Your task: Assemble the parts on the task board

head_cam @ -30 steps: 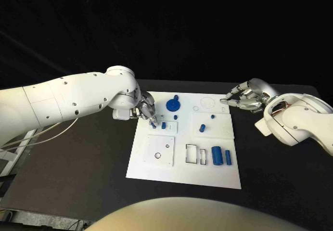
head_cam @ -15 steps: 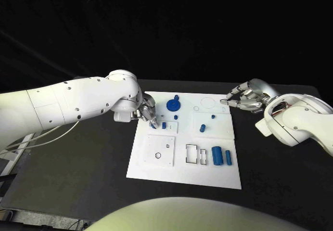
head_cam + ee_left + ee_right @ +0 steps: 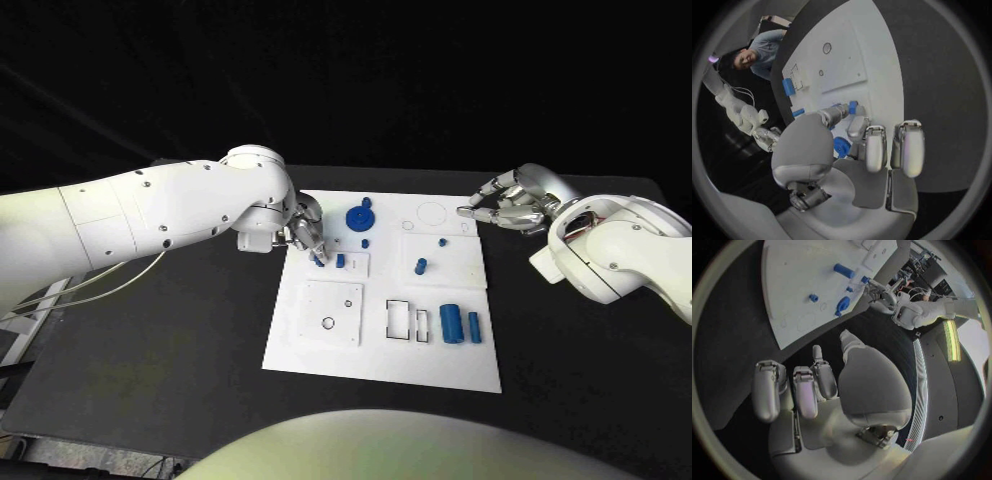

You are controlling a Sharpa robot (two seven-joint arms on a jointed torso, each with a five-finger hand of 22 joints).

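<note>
The white task board lies in the middle of the table. My left hand hovers over the board's far-left region and pinches a small blue peg between thumb and a finger, beside another blue peg standing in a small square plate. A blue gear sits just beyond the hand. A short blue peg stands mid-board, and two blue cylinders lie at its right side. My right hand hangs off the board's far right edge, holding nothing, fingers loosely bent.
A flat square plate with small holes and two rectangular cut-outs lie on the board's near half. Black table surrounds the board on all sides. My left arm spans the table's left side.
My left arm has shifted slightly, while its hand stays over the same spot with the peg. The right hand has not moved.
</note>
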